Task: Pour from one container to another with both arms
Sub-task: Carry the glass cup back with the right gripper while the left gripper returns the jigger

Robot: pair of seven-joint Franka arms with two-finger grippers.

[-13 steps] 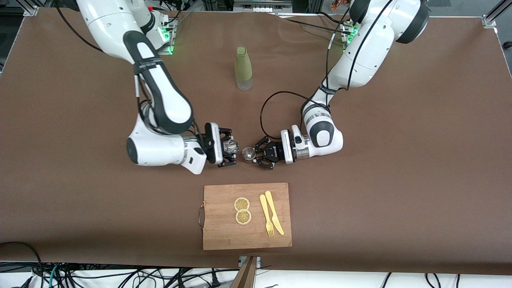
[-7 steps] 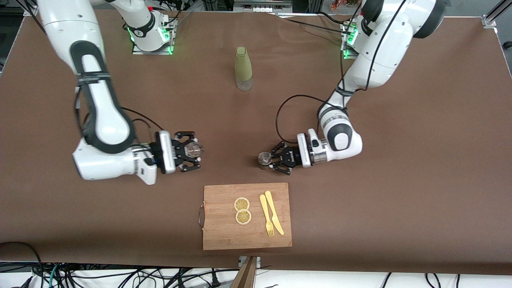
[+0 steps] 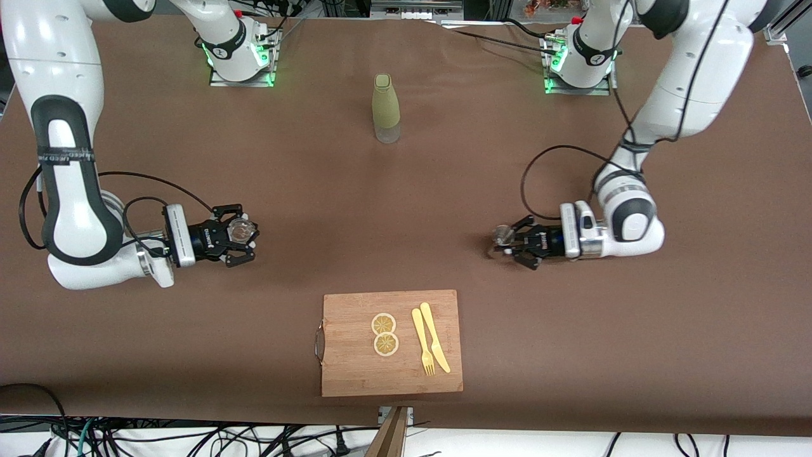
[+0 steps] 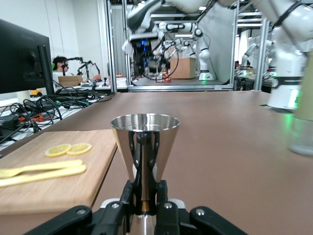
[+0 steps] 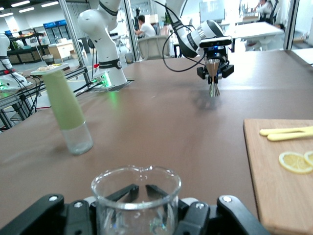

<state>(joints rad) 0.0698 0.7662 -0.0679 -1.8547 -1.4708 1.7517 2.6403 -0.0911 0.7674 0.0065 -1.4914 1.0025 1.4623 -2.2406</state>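
I see the left gripper (image 3: pixel 507 243) clamped on a steel jigger (image 4: pixel 145 152), upright, held low over bare counter (image 3: pixel 406 209) toward the left arm's end. The right gripper (image 3: pixel 244 238) is clamped on a small glass beaker (image 5: pixel 136 200), spout up, over the right arm's end. Wide open brown counter lies between the two grippers. The cutting board (image 3: pixel 355 374) with lemon slices (image 3: pixel 384 334), fork and knife (image 3: pixel 430 346) sits between them, near the counter's front edge. The green bottle (image 3: pixel 386 108) stands well apart, nearer the bases.
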